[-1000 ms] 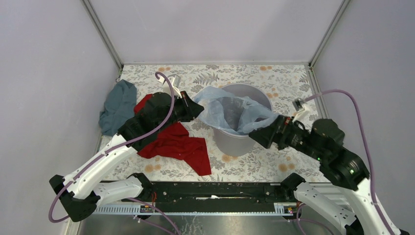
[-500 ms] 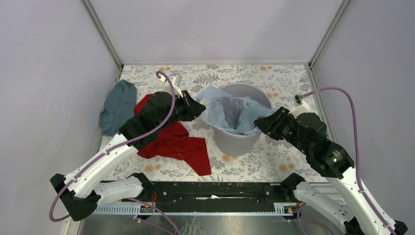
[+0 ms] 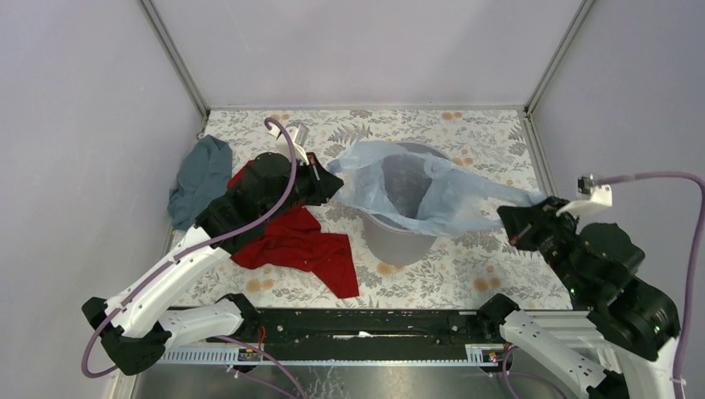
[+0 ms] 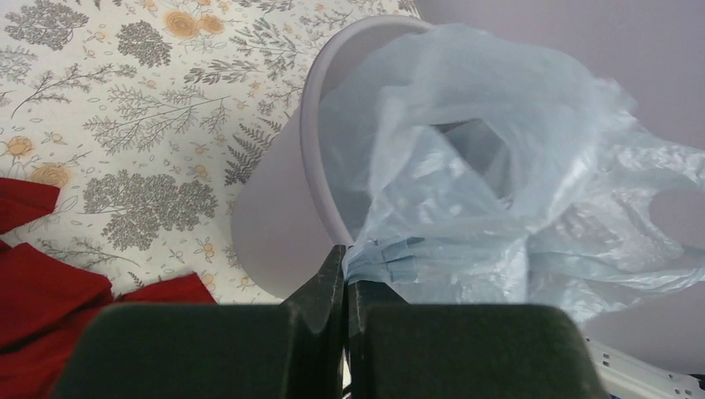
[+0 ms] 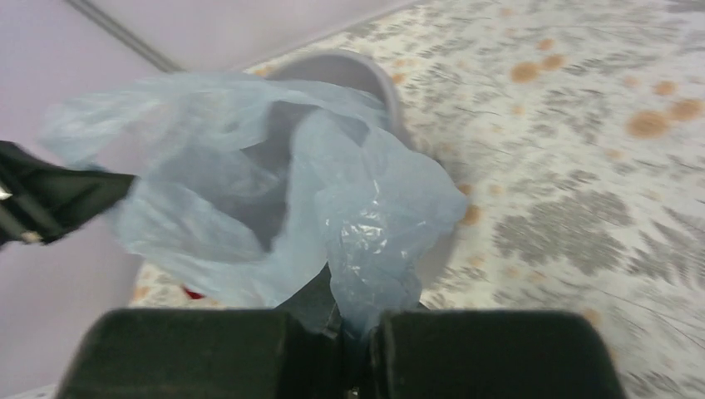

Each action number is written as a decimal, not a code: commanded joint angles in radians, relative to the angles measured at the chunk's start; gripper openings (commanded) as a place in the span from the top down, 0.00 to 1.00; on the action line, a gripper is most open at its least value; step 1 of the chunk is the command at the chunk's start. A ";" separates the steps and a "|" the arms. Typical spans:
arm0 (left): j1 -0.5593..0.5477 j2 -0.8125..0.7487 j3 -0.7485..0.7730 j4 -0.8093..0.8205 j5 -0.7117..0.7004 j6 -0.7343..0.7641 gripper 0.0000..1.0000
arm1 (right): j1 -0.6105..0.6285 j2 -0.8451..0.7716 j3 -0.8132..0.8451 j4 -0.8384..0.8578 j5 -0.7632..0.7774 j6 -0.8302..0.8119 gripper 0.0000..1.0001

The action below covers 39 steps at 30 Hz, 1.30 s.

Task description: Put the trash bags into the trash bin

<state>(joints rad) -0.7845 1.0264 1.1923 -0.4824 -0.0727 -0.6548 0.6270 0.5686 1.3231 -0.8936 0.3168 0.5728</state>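
**Bag spread over bin mouth, held at both ends; not yet seated**

Progress: The trash bag (image 3: 453,195) is stretched between the two claws and lies across the top of the trash bin (image 3: 397,243). Its middle dips into the opening. A long flap runs out over the rim toward the right claw (image 3: 509,221) and hangs outside the bin. In my judgement the task is partly done. The film is over the mouth, but most of it has yet to go down inside, and neither end has been let go.

Claws: The left claw (image 4: 343,268) is pinched together on a bunched edge of the bag, and the bin wall stands just ahead of its tips. The right claw is likewise clamped on a gathered corner of film, with the bin farther ahead of it.

Materials and shapes:
- The bag is thin, translucent pale blue film. It is creased and glossy, and slack where it is not pulled.
- The bin is a round, light grey, smooth-walled plastic bucket that tapers downward.
- The surface (image 3: 470,278) carries a floral print.
- A soft, rumpled red cloth (image 3: 303,245) lies beneath the left arm, behind its claw.
- A teal-grey cloth (image 3: 199,179) is heaped farther out on the same side.
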 commanded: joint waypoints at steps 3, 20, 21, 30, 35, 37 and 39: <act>0.004 -0.035 -0.024 -0.025 -0.042 0.014 1.00 | 0.000 -0.134 -0.098 -0.174 0.183 -0.027 0.98; 0.028 -0.022 -0.203 0.059 -0.084 -0.027 1.00 | 0.000 -0.036 -0.376 0.070 0.198 0.022 0.80; 0.029 -0.024 -0.210 0.062 -0.082 -0.029 1.00 | 0.000 -0.018 -0.367 0.071 0.197 0.032 0.77; 0.033 -0.105 -0.279 0.065 -0.069 -0.043 1.00 | -0.001 -0.127 -0.434 0.039 0.264 0.357 0.80; 0.043 -0.064 -0.330 0.127 -0.008 -0.100 1.00 | -0.001 -0.187 -0.648 0.257 0.278 0.380 0.80; 0.042 -0.056 -0.359 0.194 0.021 -0.132 1.00 | -0.001 -0.172 -0.706 0.356 0.280 0.335 0.80; 0.042 -0.064 -0.381 0.240 0.023 -0.154 1.00 | -0.001 -0.155 -0.759 0.477 0.232 0.254 0.79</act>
<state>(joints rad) -0.7452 0.9615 0.8543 -0.3893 -0.0986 -0.7418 0.6270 0.3870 0.6262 -0.6727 0.5484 0.8925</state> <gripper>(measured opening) 0.006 0.200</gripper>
